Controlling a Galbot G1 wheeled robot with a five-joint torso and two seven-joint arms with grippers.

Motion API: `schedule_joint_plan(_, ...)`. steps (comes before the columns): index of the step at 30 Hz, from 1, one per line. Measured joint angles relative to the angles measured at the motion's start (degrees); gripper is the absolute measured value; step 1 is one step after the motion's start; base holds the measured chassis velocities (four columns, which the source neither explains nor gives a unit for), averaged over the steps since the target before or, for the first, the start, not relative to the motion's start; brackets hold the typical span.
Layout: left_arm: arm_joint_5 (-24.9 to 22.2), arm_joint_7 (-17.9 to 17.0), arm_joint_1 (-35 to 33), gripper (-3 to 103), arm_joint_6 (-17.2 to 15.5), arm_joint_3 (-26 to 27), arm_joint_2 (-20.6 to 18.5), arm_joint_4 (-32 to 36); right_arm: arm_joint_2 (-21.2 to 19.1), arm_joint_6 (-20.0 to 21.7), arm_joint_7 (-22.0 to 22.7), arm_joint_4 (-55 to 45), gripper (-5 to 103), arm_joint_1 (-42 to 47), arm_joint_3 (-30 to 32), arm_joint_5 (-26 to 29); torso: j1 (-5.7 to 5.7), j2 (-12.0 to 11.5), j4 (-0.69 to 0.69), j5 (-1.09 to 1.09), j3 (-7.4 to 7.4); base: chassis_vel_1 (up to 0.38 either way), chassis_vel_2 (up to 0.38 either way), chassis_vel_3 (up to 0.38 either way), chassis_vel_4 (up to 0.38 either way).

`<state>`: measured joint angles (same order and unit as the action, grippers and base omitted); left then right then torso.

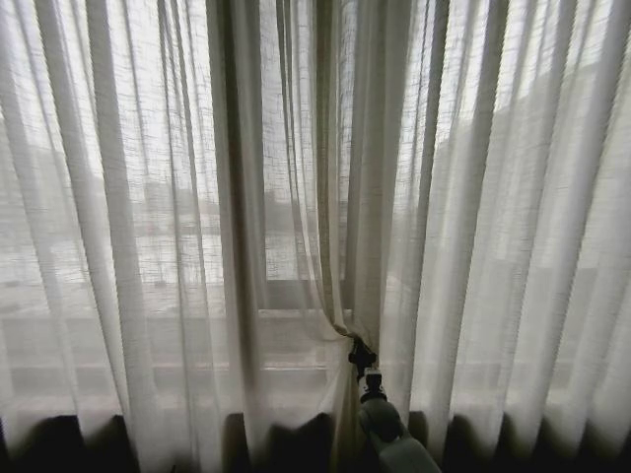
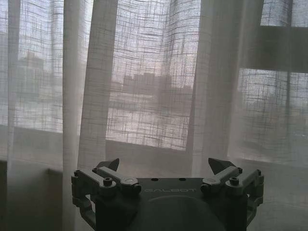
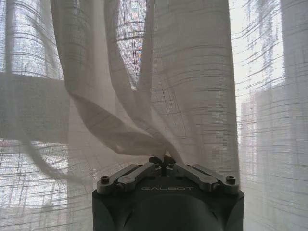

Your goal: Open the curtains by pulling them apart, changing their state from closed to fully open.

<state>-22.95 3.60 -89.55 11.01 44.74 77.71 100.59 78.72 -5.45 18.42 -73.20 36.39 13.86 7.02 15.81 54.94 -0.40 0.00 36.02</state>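
Now the right gripper (image 1: 354, 344) pinches a fold of the curtains (image 1: 296, 197) low near their middle, fingers clamped on the sheer fabric. Meanwhile the left gripper (image 2: 163, 166) hangs before the hanging panels, fingers spread wide, holding nothing.

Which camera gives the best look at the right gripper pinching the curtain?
The right wrist view: the right gripper is shut on gathered curtain folds. The head view shows it small and low; the left wrist view shows untouched fabric.

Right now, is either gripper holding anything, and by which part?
The right gripper is shut on the sheer white woven curtains, pinching a gathered fold low at the panels' meeting edge. The left gripper is open, holding nothing.
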Motion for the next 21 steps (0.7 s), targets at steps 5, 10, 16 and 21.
schedule_joint_plan(5,-0.09,0.07,0.08,100,0.02,-0.48,-0.12,-0.07,0.01,0.34,-3.29,-3.72,0,3.26,-0.44,-0.16,0.0,-0.01,0.01,0.0,0.0,0.0,0.0,0.0,0.0)
schedule_joint_plan(10,-0.13,0.09,0.29,100,0.02,-0.71,-0.31,-0.05,0.01,0.42,-7.73,-7.35,9,7.09,-2.14,0.1,0.0,-0.01,0.01,0.0,0.0,0.0,0.0,0.0,0.0)
schedule_joint_plan(16,-0.38,0.13,-0.13,100,0.1,-0.55,-0.39,0.03,0.01,0.68,-10.68,-12.85,31,12.32,-5.13,0.17,0.0,-0.01,0.02,0.0,0.0,0.0,0.0,0.0,0.0)
schedule_joint_plan(21,-0.73,0.33,-0.7,100,0.5,-0.35,-0.33,0.03,0.0,0.83,-10.81,-14.51,47,14.16,-5.22,-0.12,-0.01,-0.01,0.01,0.0,-0.01,0.0,0.0,0.0,0.0)
